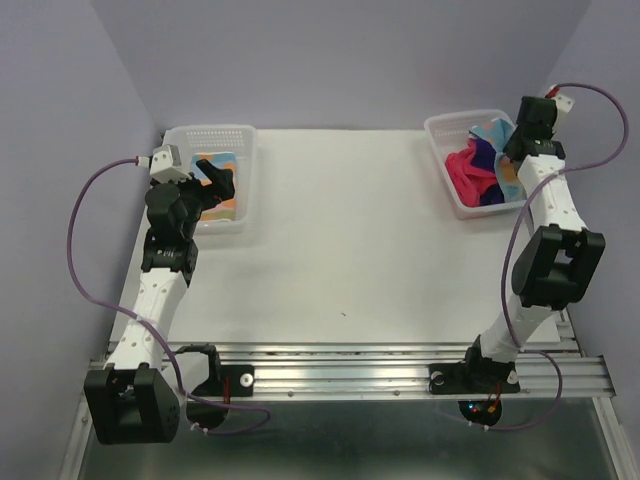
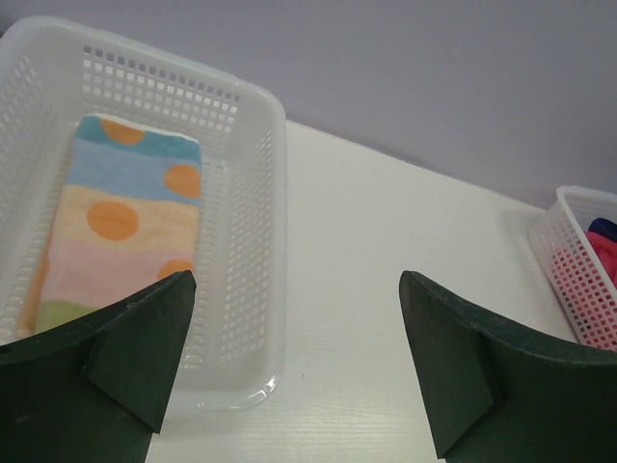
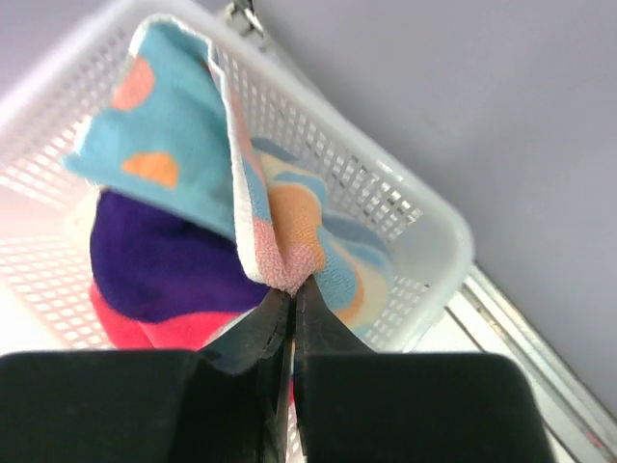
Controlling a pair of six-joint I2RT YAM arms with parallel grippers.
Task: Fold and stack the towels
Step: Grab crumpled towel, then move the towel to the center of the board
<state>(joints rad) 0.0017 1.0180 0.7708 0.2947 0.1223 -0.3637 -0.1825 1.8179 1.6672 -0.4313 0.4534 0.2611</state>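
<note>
You've one folded striped towel (image 2: 125, 222) done; right tool (image 3: 292, 299) pinches the second striped towel (image 3: 183, 135), left tool (image 2: 297, 289) open, two waiting.

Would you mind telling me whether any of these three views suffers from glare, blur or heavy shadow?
Top external: evenly lit and sharp. Left wrist: the left gripper is a dark silhouette; the folded striped towel is crisp. Right wrist: the basket is washed out pinkish-white on its left side; the pinched towel is sharp.

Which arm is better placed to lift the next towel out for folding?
Right. The right tool is pinched shut on the striped towel in the right basket. The left tool hangs open at the left basket, holding nothing.
</note>
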